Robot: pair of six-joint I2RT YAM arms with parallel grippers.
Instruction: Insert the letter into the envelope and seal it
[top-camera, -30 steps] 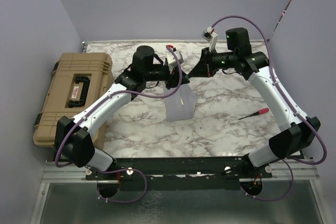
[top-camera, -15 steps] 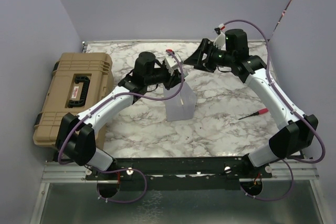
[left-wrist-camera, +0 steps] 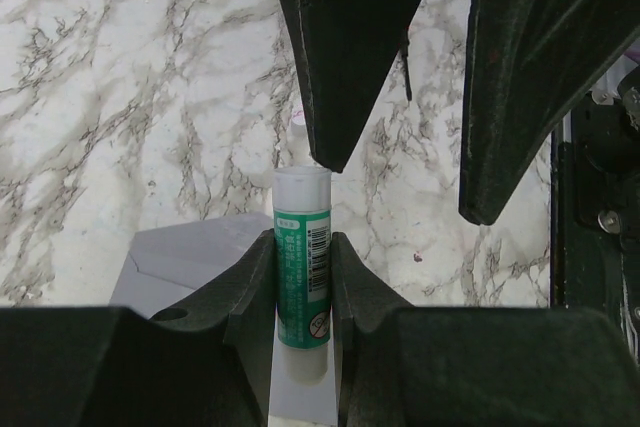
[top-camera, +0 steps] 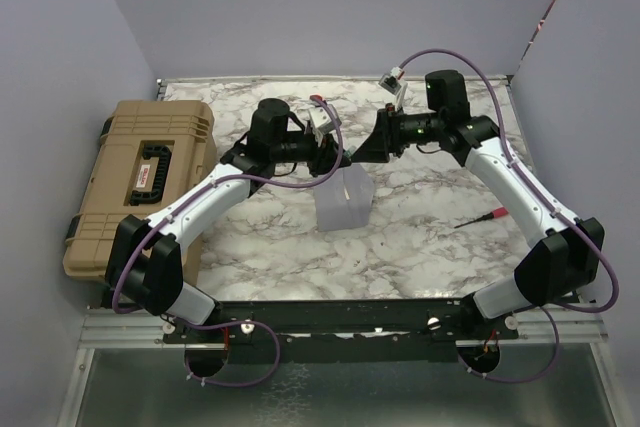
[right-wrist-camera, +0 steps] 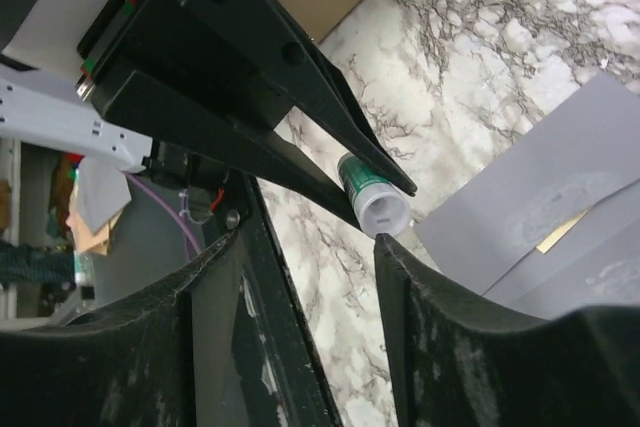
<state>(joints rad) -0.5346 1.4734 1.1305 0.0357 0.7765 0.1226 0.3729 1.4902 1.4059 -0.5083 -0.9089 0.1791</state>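
Note:
My left gripper (left-wrist-camera: 302, 247) is shut on a green glue stick (left-wrist-camera: 302, 257), which it holds above the table (top-camera: 420, 197) with its white end toward the right arm. My right gripper (right-wrist-camera: 310, 242) faces it and stands open. One of its fingertips (left-wrist-camera: 330, 152) is right at the stick's white end (right-wrist-camera: 385, 209), and nothing lies between its fingers. The grey envelope (top-camera: 340, 205) lies flat below both grippers with its flap open (right-wrist-camera: 560, 172). Only a thin peach edge of the letter (right-wrist-camera: 562, 231) shows at the envelope's mouth.
A big tan hard case (top-camera: 140, 177) lies along the table's left edge. A red-handled screwdriver (top-camera: 487, 216) rests at the right, near the right arm. Lilac walls close in the back and both sides.
The right gripper, shut beside the left one a second ago, opened, drew back and up, then came down again to the glue stick. The left gripper kept its hold and moved down a little.

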